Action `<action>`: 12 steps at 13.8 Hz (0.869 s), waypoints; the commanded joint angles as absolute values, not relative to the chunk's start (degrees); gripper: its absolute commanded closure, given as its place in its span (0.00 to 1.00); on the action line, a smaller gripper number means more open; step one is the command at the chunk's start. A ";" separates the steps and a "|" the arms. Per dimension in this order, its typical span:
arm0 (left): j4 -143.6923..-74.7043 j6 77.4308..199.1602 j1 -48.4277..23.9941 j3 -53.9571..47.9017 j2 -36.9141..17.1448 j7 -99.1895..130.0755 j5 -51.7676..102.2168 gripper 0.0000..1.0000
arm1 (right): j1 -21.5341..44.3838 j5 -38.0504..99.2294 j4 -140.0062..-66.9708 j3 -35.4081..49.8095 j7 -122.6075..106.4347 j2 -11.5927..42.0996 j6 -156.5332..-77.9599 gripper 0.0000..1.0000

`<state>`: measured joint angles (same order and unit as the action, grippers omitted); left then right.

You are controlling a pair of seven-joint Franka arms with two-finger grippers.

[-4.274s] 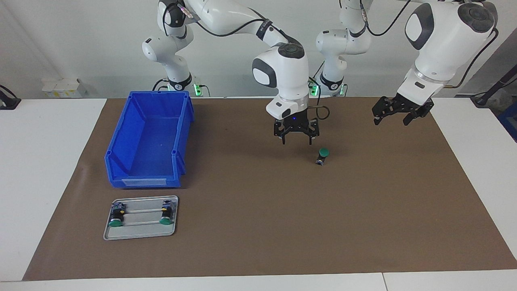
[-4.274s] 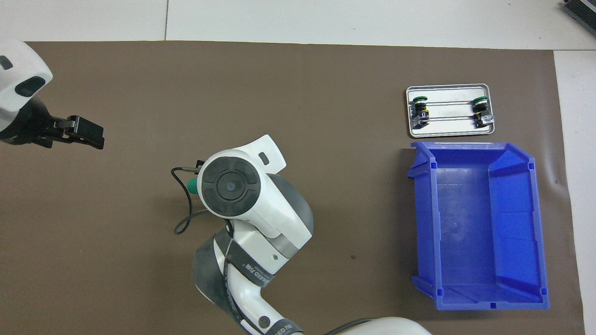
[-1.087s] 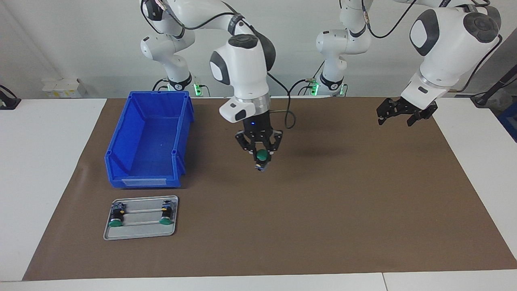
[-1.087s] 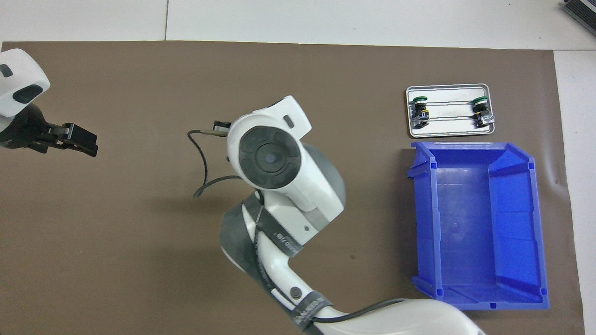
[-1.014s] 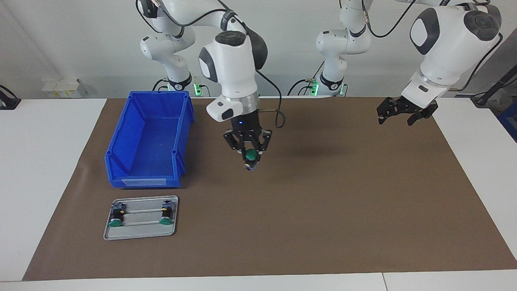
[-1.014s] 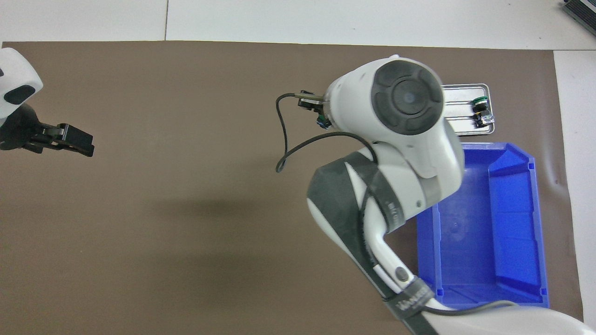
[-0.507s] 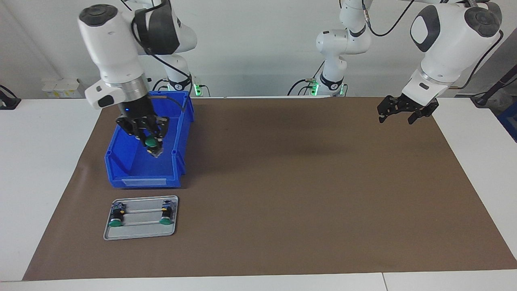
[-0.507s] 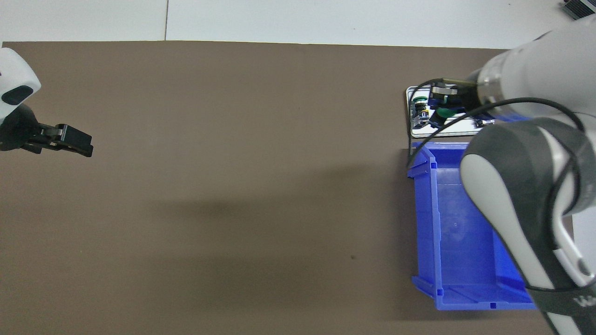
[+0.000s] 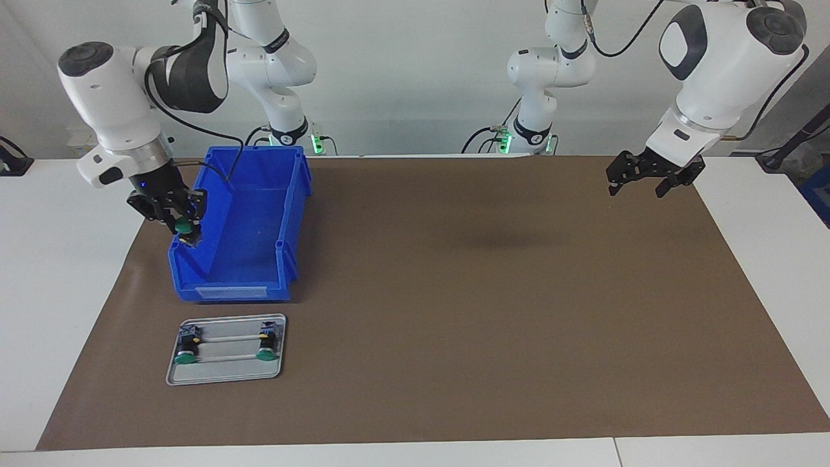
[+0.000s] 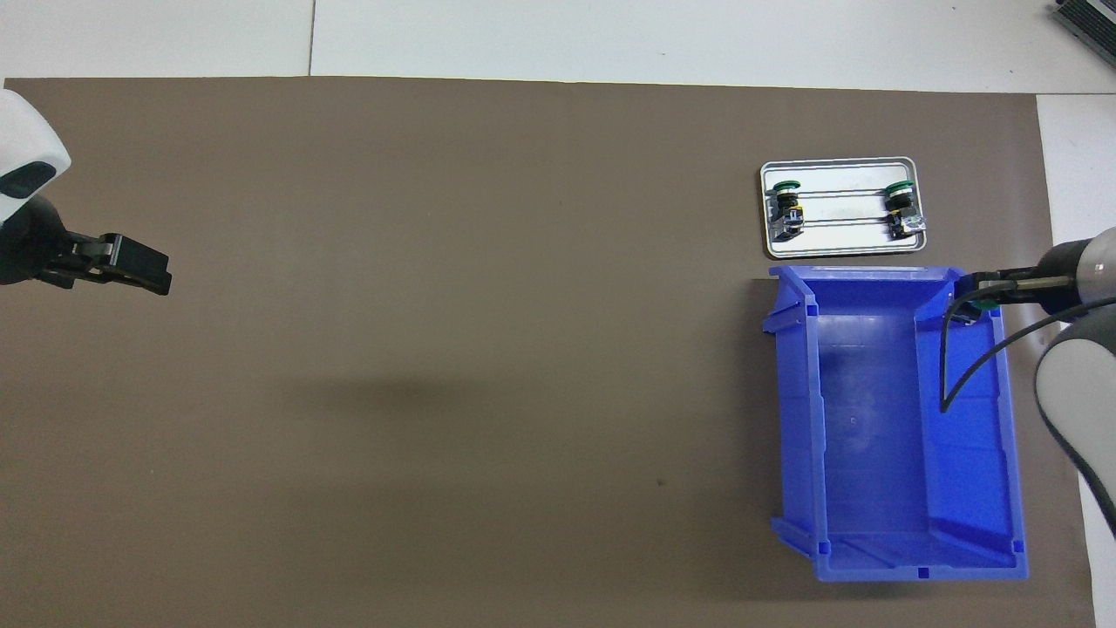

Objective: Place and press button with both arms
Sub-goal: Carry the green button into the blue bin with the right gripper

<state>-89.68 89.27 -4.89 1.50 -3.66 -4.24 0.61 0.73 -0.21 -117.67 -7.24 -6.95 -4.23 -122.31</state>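
My right gripper (image 9: 181,225) is shut on the button (image 9: 185,227), whose green cap shows between the fingers with its black body below. It hangs over the blue bin's (image 9: 227,287) side wall, the one toward the right arm's end of the table. In the overhead view the right gripper, part of its arm and a sliver of the button's green cap (image 10: 985,303) show at the bin's (image 10: 872,273) corner. My left gripper (image 9: 639,181) waits open and holds nothing, raised over the mat at the left arm's end, and it also shows from above (image 10: 131,264).
A flat silver tray (image 9: 227,371) lies farther from the robots than the bin, with two more green-capped buttons (image 9: 186,357) (image 9: 264,354) on it. The tray (image 10: 837,246) also shows in the overhead view. A brown mat covers the table's middle.
My right arm has picked up the button from the mat and carried it to over the bin's wall at the right arm's end. The left arm has hardly moved.
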 commanded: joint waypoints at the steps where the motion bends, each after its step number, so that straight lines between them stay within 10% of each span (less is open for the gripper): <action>1: -92.02 90.62 -4.22 1.05 -1.93 -4.48 -0.17 0.00 | 1.14 0.26 -127.32 -6.50 -6.77 -7.90 -131.71 1.00; 12: -92.02 90.62 -4.31 1.05 -1.93 -4.48 -0.18 0.00 | 1.76 11.69 -143.96 -6.42 -7.74 -9.67 -146.95 1.00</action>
